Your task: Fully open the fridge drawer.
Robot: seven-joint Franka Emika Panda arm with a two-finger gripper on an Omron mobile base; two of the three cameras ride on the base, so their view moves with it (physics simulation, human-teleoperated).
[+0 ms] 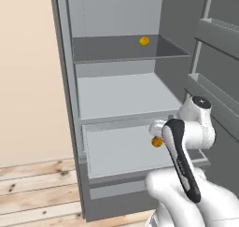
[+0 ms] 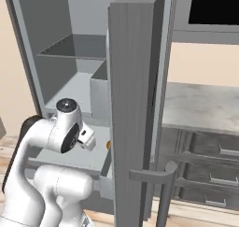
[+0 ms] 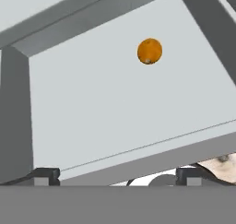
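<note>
The fridge drawer [image 1: 121, 149] is the light-grey tray low in the open fridge, and it stands pulled out past the shelf above it. A small orange [image 3: 150, 51] lies on the drawer floor [image 3: 106, 108] toward the back. My gripper [image 3: 117, 176] is open, its two dark fingertips [image 3: 46, 174] set wide apart just in front of the drawer's front rim [image 3: 152, 156]. Whether they touch the rim I cannot tell. In the left base view my own forearm [image 1: 184, 158] hides the hand and part of the orange [image 1: 157, 141].
A second orange [image 1: 144, 41] sits on the upper shelf [image 1: 116, 51]. The open fridge door [image 2: 135, 104] with its bar handle [image 2: 164, 188] stands close on my right. A counter [image 2: 205, 107] with drawers lies beyond it. Wooden floor [image 1: 32, 188] lies to the left.
</note>
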